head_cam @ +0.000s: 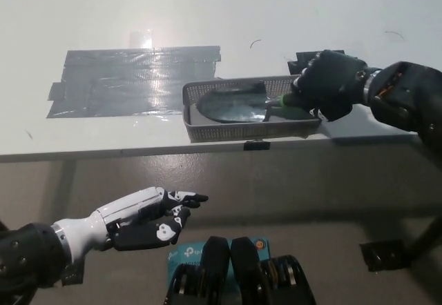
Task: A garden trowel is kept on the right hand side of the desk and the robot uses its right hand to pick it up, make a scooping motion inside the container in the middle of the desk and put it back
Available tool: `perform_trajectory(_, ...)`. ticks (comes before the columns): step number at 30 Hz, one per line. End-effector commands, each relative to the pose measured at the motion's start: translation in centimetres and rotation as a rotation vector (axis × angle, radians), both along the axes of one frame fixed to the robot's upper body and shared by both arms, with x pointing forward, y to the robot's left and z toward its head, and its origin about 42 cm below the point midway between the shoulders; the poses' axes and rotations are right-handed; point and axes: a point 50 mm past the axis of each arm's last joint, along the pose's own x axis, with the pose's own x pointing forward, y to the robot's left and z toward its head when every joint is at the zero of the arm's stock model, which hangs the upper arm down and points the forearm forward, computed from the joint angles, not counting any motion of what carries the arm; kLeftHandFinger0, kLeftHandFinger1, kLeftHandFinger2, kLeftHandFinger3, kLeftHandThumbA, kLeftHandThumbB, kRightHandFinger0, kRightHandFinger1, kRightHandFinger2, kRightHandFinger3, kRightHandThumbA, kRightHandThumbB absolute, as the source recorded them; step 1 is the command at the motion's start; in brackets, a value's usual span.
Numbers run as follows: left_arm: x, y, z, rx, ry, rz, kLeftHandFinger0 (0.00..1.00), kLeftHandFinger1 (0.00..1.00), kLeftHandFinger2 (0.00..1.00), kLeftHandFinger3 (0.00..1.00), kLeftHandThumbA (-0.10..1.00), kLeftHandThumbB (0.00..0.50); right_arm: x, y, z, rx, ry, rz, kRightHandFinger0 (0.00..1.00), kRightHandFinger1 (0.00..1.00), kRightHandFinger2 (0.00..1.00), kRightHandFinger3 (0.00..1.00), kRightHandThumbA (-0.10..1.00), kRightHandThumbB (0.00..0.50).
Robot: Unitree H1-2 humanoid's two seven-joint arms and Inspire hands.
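Found the right hand [330,92] closed round the green handle of the trowel [236,103], with the blade low inside the container [242,132] and toward its left end. Noted the container close to the front edge of the desk [207,15], with no visible fixing. Judged liable to slide or tip over that edge if snagged by the blade on the lift-out. Judged possible, too, to lose the trowel through a twisting handle. Recorded the left hand [148,217] open and idle below the desk edge, lower left.
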Motion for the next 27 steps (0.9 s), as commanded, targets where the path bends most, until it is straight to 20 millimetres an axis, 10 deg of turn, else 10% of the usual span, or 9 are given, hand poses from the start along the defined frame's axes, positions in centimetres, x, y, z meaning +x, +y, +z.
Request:
perform_trajectory(1, 0.0, 0.3, 0.2, 0.013, 0.001, 0.006, 1.0, 1.0, 1.0, 1.0, 1.0, 0.346, 0.4, -0.5, -0.6, 0.187, 0.189, -0.146, 0.03, 0.35, 0.56, 0.03, -0.1, 0.019)
perform_trajectory(4, 0.0, 0.4, 0.2, 0.014, -0.001, 0.011, 1.0, 1.0, 1.0, 1.0, 1.0, 0.343, 0.9, -1.4, 1.0, 0.269, 0.213, -0.17, 0.01, 0.31, 0.51, 0.06, -0.1, 0.007)
perform_trajectory(8, -0.2, 0.4, 0.2, 0.017, 0.0, 0.009, 1.0, 1.0, 1.0, 1.0, 1.0, 0.343, 1.6, -3.9, 6.7, 0.425, 0.211, -0.187, 0.07, 0.47, 0.63, 0.29, -0.1, 0.174)
perform_trajectory(9, -0.5, 0.5, 0.0, 0.021, 0.003, 0.011, 1.0, 1.0, 1.0, 1.0, 1.0, 0.343, 1.6, -3.9, 8.1, 0.458, 0.205, -0.181, 0.12, 0.54, 0.71, 0.5, -0.1, 0.202)
perform_trajectory(11, -0.7, 0.7, -0.1, 0.021, 0.005, 0.016, 1.0, 1.0, 1.0, 1.0, 1.0, 0.343, 1.6, -3.6, 8.1, 0.46, 0.213, -0.176, 0.12, 0.55, 0.7, 0.45, -0.1, 0.181)
perform_trajectory(12, -0.5, 0.7, -0.3, 0.024, 0.013, 0.012, 1.0, 1.0, 1.0, 1.0, 1.0, 0.352, 1.7, -3.9, 10.3, 0.561, 0.209, -0.139, 0.03, 0.45, 0.57, 0.24, -0.1, 0.168)
perform_trajectory(21, -0.5, 1.0, -0.7, 0.015, 0.035, 0.021, 1.0, 1.0, 1.0, 1.0, 1.0, 0.375, 1.2, -4.2, 16.7, 0.661, 0.132, -0.123, 0.0, 0.37, 0.51, 0.32, -0.1, 0.133)
perform_trajectory(27, -1.1, 1.2, -0.9, 0.018, 0.041, 0.024, 1.0, 1.0, 1.0, 1.0, 1.0, 0.362, 1.3, -5.8, 20.2, 0.677, 0.099, -0.136, 0.0, 0.29, 0.38, 0.11, -0.1, 0.116)
